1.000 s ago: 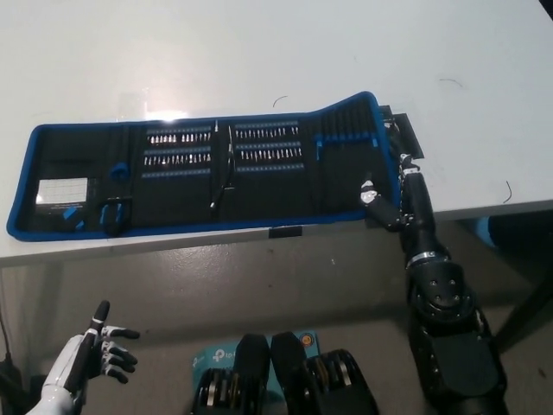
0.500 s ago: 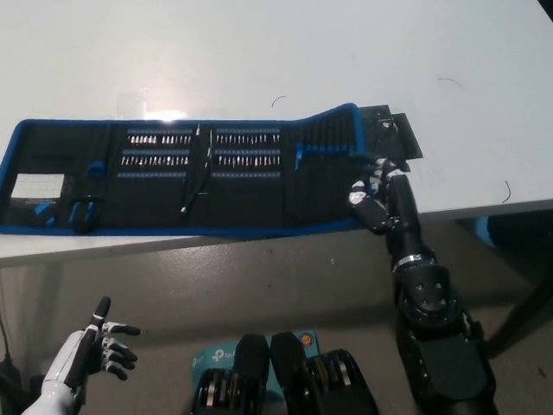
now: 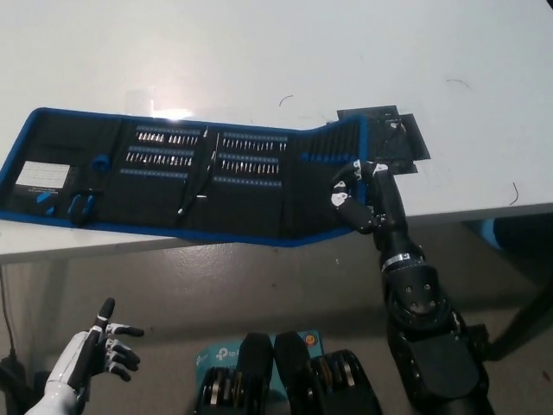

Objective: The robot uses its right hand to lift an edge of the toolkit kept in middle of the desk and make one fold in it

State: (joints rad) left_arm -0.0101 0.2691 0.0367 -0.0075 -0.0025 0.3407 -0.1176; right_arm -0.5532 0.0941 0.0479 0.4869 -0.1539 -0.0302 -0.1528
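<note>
The toolkit is a long black roll with a blue border, lying open across the white desk. Rows of bits and a pair of tweezers sit in its middle panels. Its right end panel is raised off the desk along a crease. My black right hand is at that right edge near the desk's front, its fingers curled on the edge. My white left hand rests open at the lower left, below the desk.
A flat black patch lies on the desk just right of the toolkit's raised end. The desk's front edge runs right under the toolkit. A blue box lies on the floor below.
My right hand has moved left with the toolkit's right end, uncovering more of the black patch. The view has shifted a little. The left hand stays where it was.
</note>
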